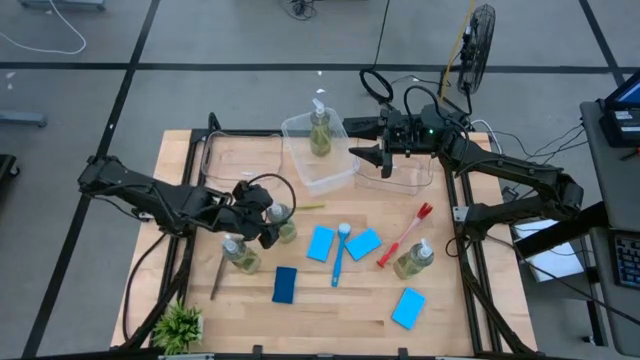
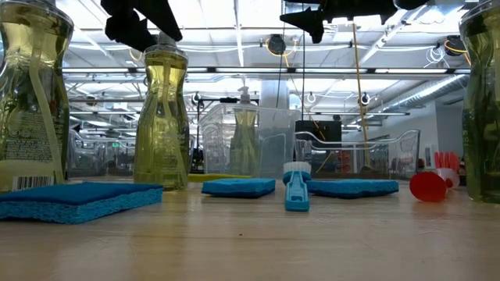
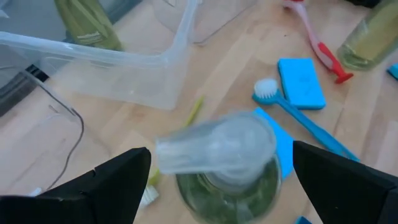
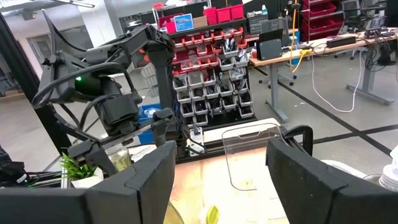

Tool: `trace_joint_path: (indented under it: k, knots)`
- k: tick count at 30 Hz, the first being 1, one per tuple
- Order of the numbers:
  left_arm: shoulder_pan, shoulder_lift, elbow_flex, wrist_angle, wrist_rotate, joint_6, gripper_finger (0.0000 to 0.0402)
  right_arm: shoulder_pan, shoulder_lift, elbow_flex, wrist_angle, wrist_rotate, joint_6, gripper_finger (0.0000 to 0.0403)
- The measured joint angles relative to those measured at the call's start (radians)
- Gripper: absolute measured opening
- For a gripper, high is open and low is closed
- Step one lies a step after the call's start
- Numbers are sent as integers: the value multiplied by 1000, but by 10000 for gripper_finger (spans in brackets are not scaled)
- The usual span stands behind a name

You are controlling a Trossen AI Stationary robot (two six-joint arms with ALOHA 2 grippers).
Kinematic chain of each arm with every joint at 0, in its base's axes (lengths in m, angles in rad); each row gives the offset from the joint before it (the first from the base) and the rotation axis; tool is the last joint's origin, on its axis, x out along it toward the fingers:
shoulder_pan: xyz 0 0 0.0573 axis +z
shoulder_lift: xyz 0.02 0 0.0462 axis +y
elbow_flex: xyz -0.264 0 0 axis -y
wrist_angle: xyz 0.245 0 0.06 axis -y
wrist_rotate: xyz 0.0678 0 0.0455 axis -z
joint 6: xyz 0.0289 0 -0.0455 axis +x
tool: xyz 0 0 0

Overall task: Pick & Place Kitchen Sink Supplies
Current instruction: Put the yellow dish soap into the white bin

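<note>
we see our left gripper (image 3: 221, 180) spread wide around a pump bottle (image 3: 227, 168) (its white top blurred). beyond lie a blue brush (image 3: 298, 118), a blue sponge (image 3: 301, 83) and a clear bin (image 3: 124, 62).

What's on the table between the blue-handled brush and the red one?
One blue sponge lies between the blue brush and the red brush; the high view shows it beside the blue brush's head, apart from the red brush.
</note>
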Motion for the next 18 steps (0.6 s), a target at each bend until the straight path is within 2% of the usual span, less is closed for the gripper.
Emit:
trace_joint_path:
  k: [18]
  knots:
    - [55, 34, 1, 22, -21, 19, 390, 0, 0, 0, -1, 0, 0, 238]
